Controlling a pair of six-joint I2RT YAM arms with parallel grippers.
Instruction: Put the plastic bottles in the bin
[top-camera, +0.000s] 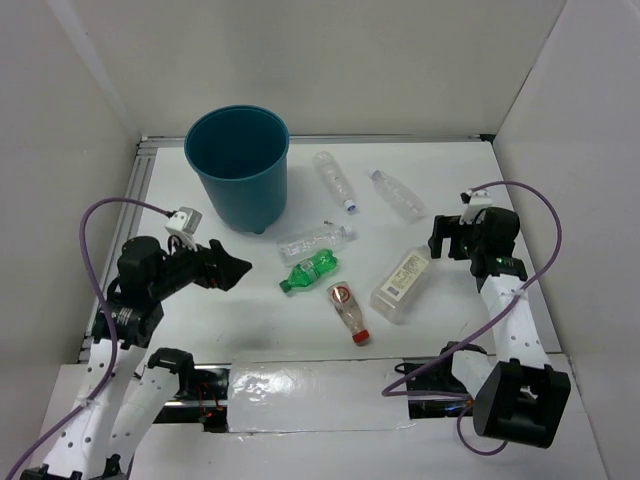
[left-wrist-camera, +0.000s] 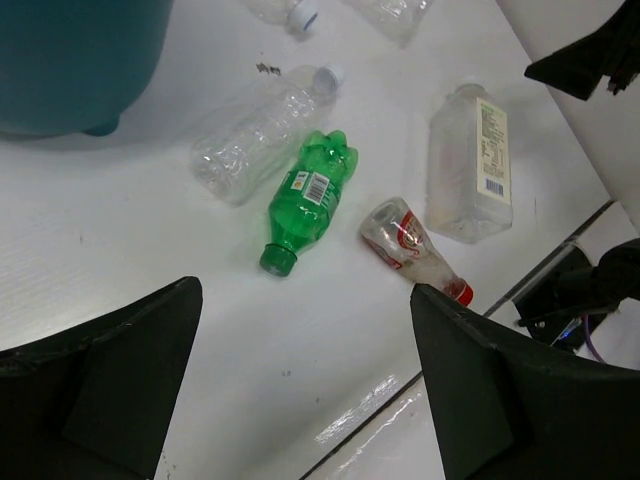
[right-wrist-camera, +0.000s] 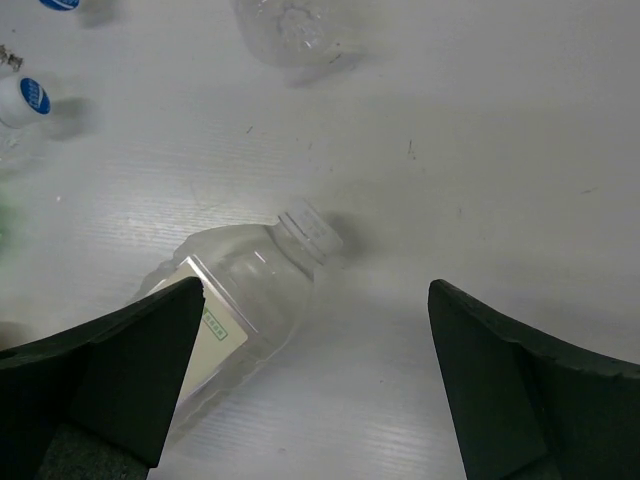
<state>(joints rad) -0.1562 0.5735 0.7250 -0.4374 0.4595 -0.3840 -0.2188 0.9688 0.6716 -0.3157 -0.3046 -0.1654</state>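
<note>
The teal-blue bin stands upright at the back left; its base shows in the left wrist view. All six bottles lie on the table. Two slim clear ones are near the back, and a third lies beside the green bottle. The red-capped bottle and the wider labelled bottle lie nearer. My left gripper is open and empty, left of the green bottle. My right gripper is open and empty, just right of the wider bottle's neck.
White walls enclose the table on the left, back and right. A metal rail runs along the back edge. A taped strip and cables lie at the near edge between the arm bases.
</note>
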